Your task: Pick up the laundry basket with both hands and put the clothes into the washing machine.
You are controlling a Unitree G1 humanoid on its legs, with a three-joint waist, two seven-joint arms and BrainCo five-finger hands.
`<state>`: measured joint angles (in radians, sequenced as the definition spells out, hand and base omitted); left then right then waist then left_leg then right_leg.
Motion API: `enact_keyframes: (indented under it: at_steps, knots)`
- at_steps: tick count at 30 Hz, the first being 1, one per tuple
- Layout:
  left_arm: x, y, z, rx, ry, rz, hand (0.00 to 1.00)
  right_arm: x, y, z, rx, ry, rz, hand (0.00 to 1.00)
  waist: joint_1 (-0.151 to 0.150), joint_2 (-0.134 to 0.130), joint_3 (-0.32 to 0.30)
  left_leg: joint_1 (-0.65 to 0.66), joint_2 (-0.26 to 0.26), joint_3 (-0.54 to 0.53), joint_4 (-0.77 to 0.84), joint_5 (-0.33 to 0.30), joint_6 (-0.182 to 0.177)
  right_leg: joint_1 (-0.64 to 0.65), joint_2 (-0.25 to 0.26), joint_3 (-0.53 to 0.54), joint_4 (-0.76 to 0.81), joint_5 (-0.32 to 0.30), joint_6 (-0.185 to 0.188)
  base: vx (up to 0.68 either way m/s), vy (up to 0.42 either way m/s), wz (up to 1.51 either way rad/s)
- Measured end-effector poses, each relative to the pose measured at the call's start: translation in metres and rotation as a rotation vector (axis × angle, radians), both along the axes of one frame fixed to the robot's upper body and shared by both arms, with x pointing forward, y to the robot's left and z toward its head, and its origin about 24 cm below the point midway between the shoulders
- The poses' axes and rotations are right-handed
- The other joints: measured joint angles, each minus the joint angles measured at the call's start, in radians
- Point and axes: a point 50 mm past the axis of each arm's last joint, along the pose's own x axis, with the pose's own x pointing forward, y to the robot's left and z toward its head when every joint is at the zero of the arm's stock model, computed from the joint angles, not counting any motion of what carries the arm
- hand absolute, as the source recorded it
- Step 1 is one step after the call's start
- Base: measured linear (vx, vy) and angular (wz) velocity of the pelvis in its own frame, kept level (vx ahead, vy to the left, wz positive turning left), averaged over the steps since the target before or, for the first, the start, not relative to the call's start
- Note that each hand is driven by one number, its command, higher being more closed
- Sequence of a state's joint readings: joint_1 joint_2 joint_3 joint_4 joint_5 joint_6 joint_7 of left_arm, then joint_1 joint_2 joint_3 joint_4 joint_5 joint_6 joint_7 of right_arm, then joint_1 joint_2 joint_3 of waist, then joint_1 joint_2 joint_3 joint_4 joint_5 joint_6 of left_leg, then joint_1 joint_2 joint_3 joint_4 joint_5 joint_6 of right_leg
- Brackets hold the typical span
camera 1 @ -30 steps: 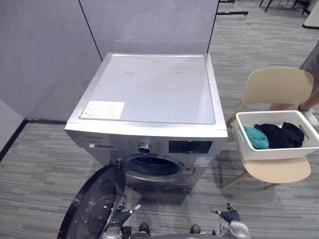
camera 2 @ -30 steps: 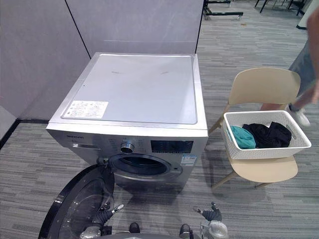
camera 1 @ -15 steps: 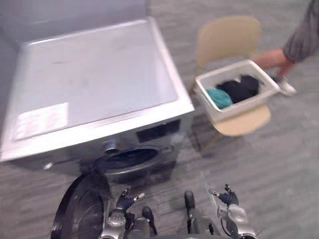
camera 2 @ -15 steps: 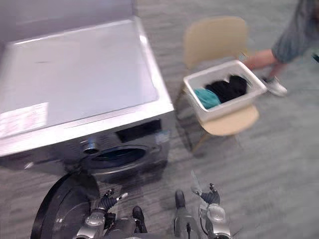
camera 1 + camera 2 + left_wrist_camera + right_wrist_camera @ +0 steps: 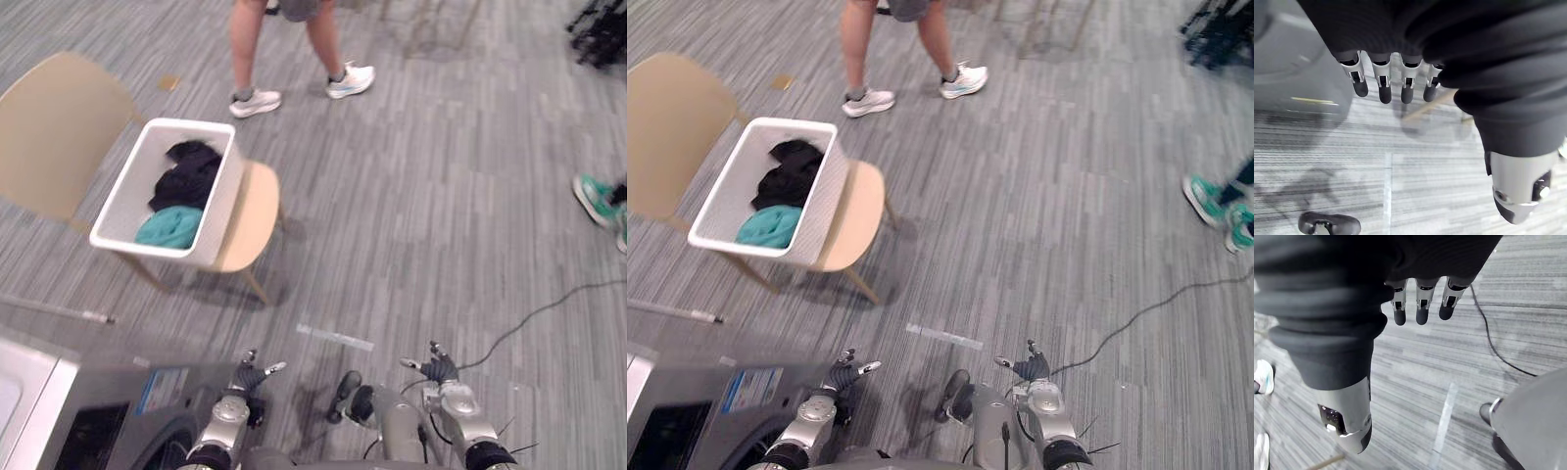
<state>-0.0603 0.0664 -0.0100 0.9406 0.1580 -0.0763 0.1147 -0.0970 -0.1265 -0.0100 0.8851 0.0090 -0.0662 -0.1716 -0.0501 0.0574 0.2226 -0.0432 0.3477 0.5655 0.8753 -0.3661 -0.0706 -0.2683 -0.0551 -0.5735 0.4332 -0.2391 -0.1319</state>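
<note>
Approach looks to be the step in hand: the laundry basket (image 5: pixel 221 208) has not been grasped and sits on the seat of a beige chair (image 5: pixel 51 125), far and to the left, well apart from both hands. Inside it lie dark clothes (image 5: pixel 186 176) at the far end and a teal garment (image 5: pixel 168 227) at the near end.

The left hand (image 5: pixel 244 379) and right hand (image 5: pixel 440 376) hang low at the near edge. In the wrist views the left fingers (image 5: pixel 1383 90) and the right fingers (image 5: pixel 1420 308) are straight and relaxed, holding nothing.

The next move, as I judge it, calls for closing on the chair and bringing one hand to each side of the basket's rim before any lift. The load then has to go back to the washing machine (image 5: pixel 93 416), whose corner shows near left, just beside the left hand.

Between robot and chair the floor carries a flat strip of pale tape (image 5: pixel 335 338), no real obstacle. A person (image 5: pixel 247 49) in white shoes stands just beyond the basket on its far side and could crowd the reach. Another person's teal shoe (image 5: pixel 596 200) shows at the right edge, well clear.
</note>
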Motion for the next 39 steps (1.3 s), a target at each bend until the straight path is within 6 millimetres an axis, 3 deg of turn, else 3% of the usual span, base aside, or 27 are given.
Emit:
enact_keyframes:
  at_steps: [2, 5, 7, 8, 9, 11, 12, 13, 14, 15, 16, 17, 20, 21, 22, 23, 24, 25, 26, 27, 29, 31, 32, 33, 35, 37, 39]
  knots:
    - [-0.002, -0.002, -0.001, -0.009, 0.002, 0.007, 0.00, -0.003, -0.001, -0.003, 0.002, 0.017, -0.006, 0.00, 0.013, -0.005, 0.006, -0.103, -0.074, -0.155, -0.018, 0.000, 0.000, 0.063, 0.002, 0.035, -0.054, 0.007, 0.019, 0.18, 0.040, -0.61]
    - [-0.006, 0.000, -0.002, -0.021, 0.003, 0.031, 0.00, -0.002, 0.001, -0.003, 0.015, 0.016, -0.019, 0.00, 0.027, 0.001, 0.023, -0.249, -0.176, -0.295, -0.257, 0.015, -0.012, 0.143, 0.002, 0.078, -0.149, 0.023, 0.081, 0.25, 0.076, -0.45]
    - [-0.010, -0.001, -0.004, -0.025, 0.013, 0.035, 0.00, -0.001, 0.001, -0.003, 0.019, 0.017, -0.033, 0.00, 0.045, 0.001, 0.034, -0.284, -0.218, -0.343, -0.442, 0.113, -0.034, 0.187, 0.000, 0.097, -0.205, 0.043, 0.126, 0.32, 0.126, -0.51]
    - [-0.014, 0.000, -0.006, -0.024, 0.023, 0.040, 0.00, -0.001, 0.001, -0.004, 0.019, 0.019, -0.031, 0.00, 0.065, -0.004, 0.034, -0.264, -0.240, -0.350, -0.498, 0.196, -0.025, 0.209, 0.002, 0.123, -0.242, 0.059, 0.151, 0.38, 0.137, -0.46]
    - [-0.014, 0.002, -0.005, -0.015, 0.019, 0.054, 0.00, 0.004, 0.004, -0.001, 0.023, 0.005, -0.026, 0.00, 0.068, -0.010, 0.030, -0.261, -0.265, -0.368, -0.500, 0.201, 0.031, 0.233, -0.005, 0.142, -0.271, 0.070, 0.170, 0.40, 0.150, -0.32]
    - [-0.011, 0.002, -0.004, -0.015, 0.010, 0.053, 0.00, 0.008, 0.005, 0.000, 0.023, -0.002, -0.021, 0.00, 0.066, -0.015, 0.033, -0.247, -0.265, -0.356, -0.460, 0.163, 0.095, 0.227, -0.026, 0.162, -0.223, 0.053, 0.197, 0.43, 0.216, -0.15]
    - [-0.012, 0.002, -0.005, -0.015, 0.017, 0.053, 0.00, 0.010, 0.007, 0.001, 0.022, -0.006, -0.014, 0.00, 0.070, -0.023, 0.037, -0.217, -0.278, -0.338, -0.458, 0.154, 0.104, 0.220, -0.057, 0.183, -0.151, 0.041, 0.216, 0.55, 0.338, -0.13]
    - [-0.018, -0.002, -0.008, -0.025, 0.037, 0.054, 0.00, 0.013, 0.009, 0.003, 0.023, -0.013, -0.013, 0.00, 0.067, -0.025, 0.038, -0.134, -0.305, -0.340, -0.483, 0.152, 0.108, 0.177, -0.127, 0.198, 0.080, 0.050, 0.215, 0.46, 0.279, -0.03]
    - [-0.019, -0.003, -0.009, -0.025, 0.044, 0.050, 0.00, 0.012, 0.009, 0.002, 0.024, -0.010, -0.015, 0.00, 0.066, -0.025, 0.038, -0.089, -0.316, -0.343, -0.503, 0.151, 0.111, 0.155, -0.158, 0.194, 0.201, 0.082, 0.197, 0.56, 0.288, 0.19]
    - [-0.021, -0.002, -0.009, -0.014, 0.048, 0.036, 0.00, 0.009, 0.010, 0.000, 0.028, -0.003, -0.016, 0.00, 0.065, -0.022, 0.037, 0.000, -0.330, -0.361, -0.543, 0.137, 0.134, 0.104, -0.211, 0.187, 0.413, 0.142, 0.151, 0.48, 0.146, 0.45]
    - [-0.019, -0.002, -0.008, -0.009, 0.040, 0.029, 0.00, 0.005, 0.009, -0.002, 0.027, 0.005, -0.019, 0.00, 0.063, -0.021, 0.035, 0.071, -0.336, -0.407, -0.581, 0.125, 0.152, 0.067, -0.236, 0.176, 0.559, 0.098, 0.140, 0.48, 0.100, 0.59]
    - [-0.017, -0.001, -0.006, -0.007, 0.033, 0.028, 0.00, 0.005, 0.009, -0.002, 0.026, 0.006, -0.020, 0.00, 0.062, -0.021, 0.034, 0.089, -0.336, -0.430, -0.592, 0.125, 0.152, 0.050, -0.244, 0.167, 0.585, 0.080, 0.140, 0.48, 0.008, 0.87]
    - [-0.002, 0.000, 0.002, 0.007, -0.022, 0.043, 0.00, 0.004, 0.007, -0.002, 0.023, 0.005, -0.022, 0.00, 0.063, -0.010, 0.037, 0.127, -0.322, -0.582, -0.602, 0.125, 0.152, -0.074, -0.183, 0.161, 0.503, -0.012, 0.133, 0.47, -0.109, 0.93]
    - [0.003, -0.004, 0.003, -0.005, -0.032, 0.047, 0.00, 0.005, 0.006, 0.000, 0.020, -0.006, -0.021, 0.00, 0.063, 0.000, 0.041, 0.123, -0.301, -0.655, -0.585, 0.125, 0.151, -0.138, -0.098, 0.254, 0.361, -0.015, 0.137, 0.39, -0.168, 0.79]
    - [0.007, -0.008, 0.005, -0.015, -0.042, 0.042, 0.00, 0.006, 0.005, 0.002, 0.016, -0.018, -0.022, 0.00, 0.063, 0.012, 0.048, 0.109, -0.295, -0.702, -0.557, 0.122, 0.145, -0.163, -0.041, 0.346, 0.223, 0.011, 0.163, 0.46, -0.242, 1.34]
    - [0.010, -0.013, 0.006, -0.025, -0.049, 0.038, 0.00, 0.001, 0.001, 0.001, 0.010, -0.016, -0.029, 0.00, 0.053, 0.011, 0.045, 0.076, -0.301, -0.765, -0.500, 0.107, 0.108, -0.156, 0.020, 0.521, -0.019, 0.108, 0.211, 0.61, -0.390, 2.17]
    - [0.014, -0.018, 0.008, -0.032, -0.062, 0.021, 0.00, -0.017, -0.003, -0.007, 0.007, 0.027, -0.051, 0.00, 0.036, -0.023, 0.039, 0.084, -0.343, -0.844, -0.429, 0.059, 0.006, -0.057, -0.021, 0.664, -0.309, 0.366, 0.219, 0.58, -0.417, 2.16]
    - [0.018, -0.032, 0.009, -0.069, -0.062, 0.027, 0.00, -0.017, -0.012, -0.007, -0.014, 0.039, -0.061, 0.00, 0.049, 0.042, 0.058, 0.075, -0.304, -0.896, -0.368, 0.026, -0.033, -0.031, 0.004, 0.599, -0.289, 0.377, 0.218, 0.55, -0.395, 1.82]
    - [0.019, -0.039, 0.011, -0.090, -0.077, 0.028, 0.00, -0.013, -0.018, -0.004, -0.032, 0.028, -0.077, 0.00, 0.073, 0.049, 0.048, 0.029, -0.296, -0.908, -0.360, 0.016, -0.043, -0.035, -0.012, 0.557, -0.250, 0.333, 0.203, 0.35, -0.293, 1.49]
    - [0.020, -0.041, 0.012, -0.095, -0.096, 0.038, 0.00, -0.006, -0.018, 0.002, -0.040, -0.005, -0.077, 0.00, 0.066, 0.049, 0.044, -0.024, -0.292, -0.908, -0.442, 0.085, -0.084, -0.015, -0.040, 0.470, -0.203, 0.280, 0.192, 0.35, -0.271, 1.61]
    - [0.021, -0.041, 0.013, -0.094, -0.099, 0.039, 0.00, -0.004, -0.018, 0.003, -0.043, -0.018, -0.072, 0.00, 0.067, 0.043, 0.040, -0.071, -0.274, -0.845, -0.476, 0.156, -0.094, 0.047, -0.071, 0.345, -0.190, 0.234, 0.184, 0.30, -0.278, 2.15]
    - [0.014, -0.036, 0.010, -0.083, -0.087, 0.041, 0.00, -0.007, -0.018, 0.002, -0.042, -0.013, -0.074, 0.00, 0.070, 0.021, 0.008, -0.072, -0.239, -0.679, -0.533, 0.212, -0.061, 0.112, -0.110, 0.230, -0.198, 0.193, 0.185, 0.22, -0.200, 2.11]
    - [0.010, -0.036, 0.009, -0.075, -0.083, 0.026, 0.00, -0.004, -0.020, 0.004, -0.048, -0.024, -0.076, 0.00, 0.073, 0.018, -0.009, -0.073, -0.216, -0.548, -0.572, 0.235, -0.057, 0.144, -0.121, 0.167, -0.218, 0.188, 0.185, 0.19, -0.079, 1.84]
    - [0.009, -0.038, 0.009, -0.071, -0.077, 0.009, 0.00, -0.001, -0.024, 0.008, -0.053, -0.049, -0.086, 0.00, 0.073, 0.018, -0.019, -0.085, -0.204, -0.391, -0.596, 0.258, -0.023, 0.172, -0.138, 0.082, -0.236, 0.188, 0.185, 0.15, -0.047, 1.81]
    - [0.008, -0.040, 0.008, -0.068, -0.075, -0.008, 0.00, -0.002, -0.028, 0.008, -0.051, -0.051, -0.112, 0.00, 0.068, 0.018, -0.022, -0.103, -0.199, -0.262, -0.597, 0.272, -0.003, 0.217, -0.156, -0.012, -0.255, 0.188, 0.186, 0.11, 0.020, 1.60]
    - [0.003, -0.037, 0.006, -0.057, -0.062, -0.016, 0.00, -0.007, -0.030, 0.005, -0.053, -0.037, -0.126, 0.00, 0.075, 0.009, -0.031, -0.101, -0.201, -0.178, -0.600, 0.277, 0.007, 0.285, -0.166, -0.106, -0.278, 0.190, 0.188, 0.11, 0.082, 1.41]
    - [-0.009, -0.027, 0.001, -0.035, -0.032, -0.008, 0.00, -0.008, -0.021, 0.003, -0.034, -0.036, -0.125, 0.00, 0.097, -0.016, -0.052, -0.084, -0.234, -0.205, -0.648, 0.291, 0.029, 0.311, -0.179, -0.150, -0.286, 0.189, 0.189, 0.12, 0.109, 0.79]
